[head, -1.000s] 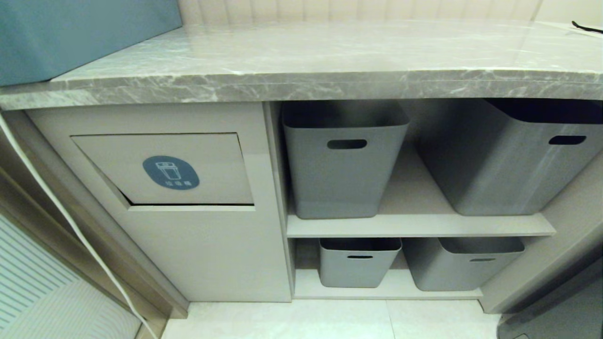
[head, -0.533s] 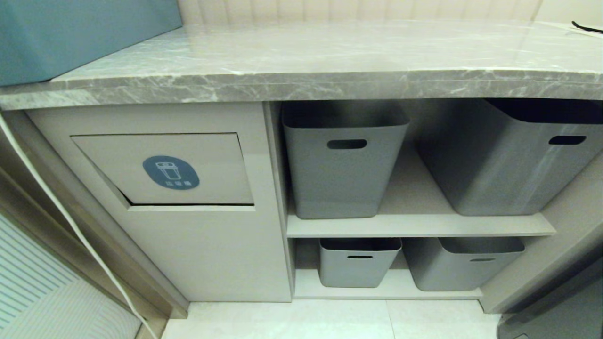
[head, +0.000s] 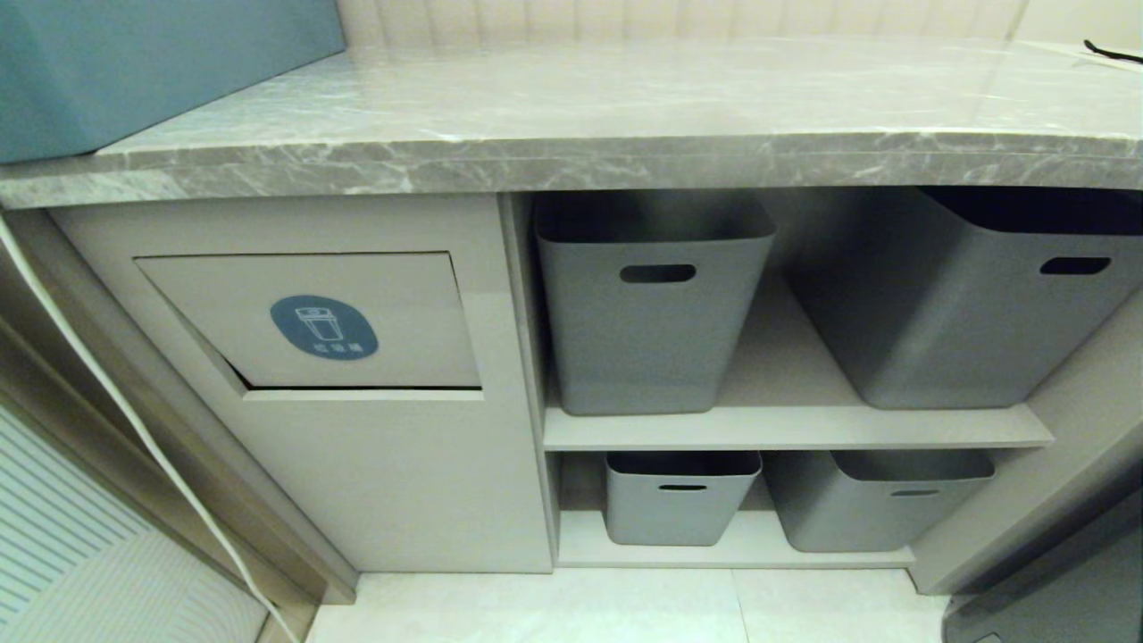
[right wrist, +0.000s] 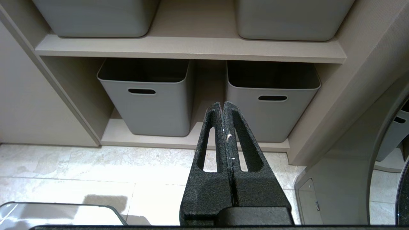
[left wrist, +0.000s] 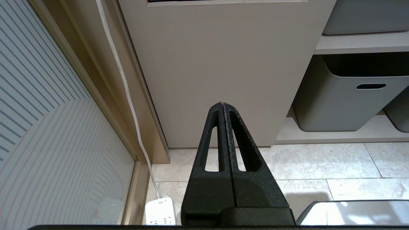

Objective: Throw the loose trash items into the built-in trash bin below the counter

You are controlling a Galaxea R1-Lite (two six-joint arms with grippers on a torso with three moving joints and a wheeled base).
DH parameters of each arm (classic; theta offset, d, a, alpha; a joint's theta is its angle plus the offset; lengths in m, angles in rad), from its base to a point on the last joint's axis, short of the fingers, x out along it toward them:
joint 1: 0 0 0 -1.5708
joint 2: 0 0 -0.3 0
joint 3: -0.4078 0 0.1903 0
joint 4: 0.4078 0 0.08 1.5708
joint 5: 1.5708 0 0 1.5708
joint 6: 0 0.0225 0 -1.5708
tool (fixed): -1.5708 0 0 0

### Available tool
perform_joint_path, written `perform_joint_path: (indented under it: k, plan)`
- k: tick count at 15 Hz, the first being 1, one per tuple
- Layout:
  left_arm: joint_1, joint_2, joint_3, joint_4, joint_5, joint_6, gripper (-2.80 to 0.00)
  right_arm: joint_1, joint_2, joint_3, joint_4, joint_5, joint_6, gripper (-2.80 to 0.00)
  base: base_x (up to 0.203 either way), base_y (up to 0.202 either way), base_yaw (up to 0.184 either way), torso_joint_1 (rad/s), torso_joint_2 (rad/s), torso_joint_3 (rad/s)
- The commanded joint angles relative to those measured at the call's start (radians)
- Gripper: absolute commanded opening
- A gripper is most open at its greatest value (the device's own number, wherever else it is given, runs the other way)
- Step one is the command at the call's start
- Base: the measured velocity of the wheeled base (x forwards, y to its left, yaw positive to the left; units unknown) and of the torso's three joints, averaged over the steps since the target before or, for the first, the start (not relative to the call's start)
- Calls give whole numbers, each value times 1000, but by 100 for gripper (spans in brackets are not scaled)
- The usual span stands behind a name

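Trash bin: the built-in trash bin [head: 308, 320] is a beige cabinet front under the left part of the bench, with a rectangular flap carrying a blue oval sticker [head: 323, 327]; a dark gap shows along the flap's lower edge.
Bench: the grey marble-patterned bench [head: 571, 165] runs across the top of the head view, above the bin and the shelves.
Loose trash: none of the trash items can be seen in any view.
Left end effector: the left end effector [left wrist: 222, 105] is clenched, fingers pressed together with nothing between them, hanging low before the cabinet's lower front, above the tiled floor [left wrist: 319, 163].
Right end effector: the right end effector [right wrist: 222, 105] is clenched and empty, pointing at the lower shelf.
Baskets: grey baskets [head: 652, 304] stand on two shelves right of the bin, two above and two below.
Other: a teal-blue box [head: 134, 62] sits on the bench's left end; a black strap [head: 1112, 51] lies at its far right; a white cable [left wrist: 127, 95] runs down beside the cabinet to a power strip [left wrist: 159, 210].
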Motion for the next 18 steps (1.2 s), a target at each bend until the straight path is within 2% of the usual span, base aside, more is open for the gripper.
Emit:
perform_joint_path:
  k: [1,18]
  plan:
    - [0,0,0,0,0,1,-280,0,-1,0,0,1,0,-280,0,0,0,0,0,0]
    - [0,0,0,0,0,-1,-280,0,-1,0,0,0,1,-280,0,0,0,0,0,0]
